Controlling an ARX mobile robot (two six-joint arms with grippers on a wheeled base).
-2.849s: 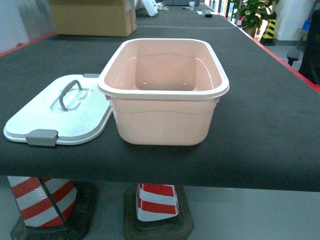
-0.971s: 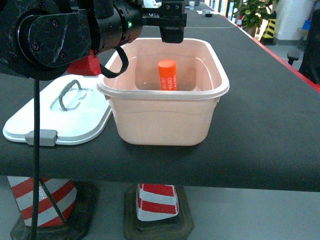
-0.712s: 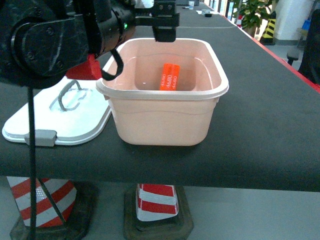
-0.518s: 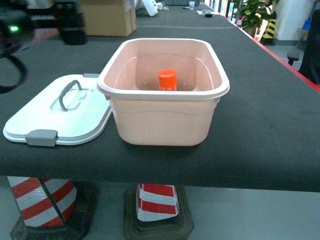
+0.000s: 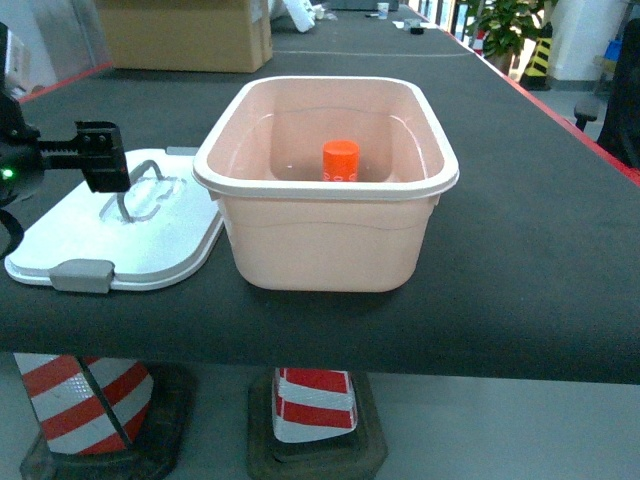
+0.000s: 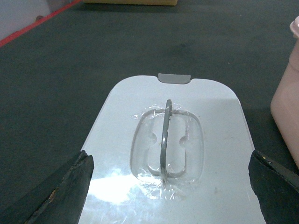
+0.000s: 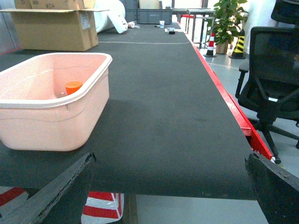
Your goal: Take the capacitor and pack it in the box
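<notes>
The pale pink box (image 5: 330, 235) stands open on the black table. An orange capacitor (image 5: 341, 160) stands upright inside it, also in the right wrist view as capacitor (image 7: 73, 87) in the box (image 7: 51, 116). The white lid (image 5: 100, 235) with its grey handle (image 5: 138, 187) lies flat to the left of the box. My left gripper (image 5: 100, 157) hovers over the lid, open and empty. In the left wrist view its fingers (image 6: 58, 193) straddle the lid (image 6: 219, 140) with the handle (image 6: 164, 137) between them. My right gripper (image 7: 168, 189) is open and empty near the table's front edge, to the right of the box.
A brown cardboard carton (image 5: 185, 35) sits at the back of the table. Red-and-white cones (image 5: 85, 400) stand under the front edge. An office chair (image 7: 271, 79) is off the table's red right edge (image 7: 224, 93). The table top (image 5: 530, 200) stretches right of the box.
My left gripper was over the box, let the capacitor drop in, then drew back left to above the lid. The capacitor tipped, then settled upright.
</notes>
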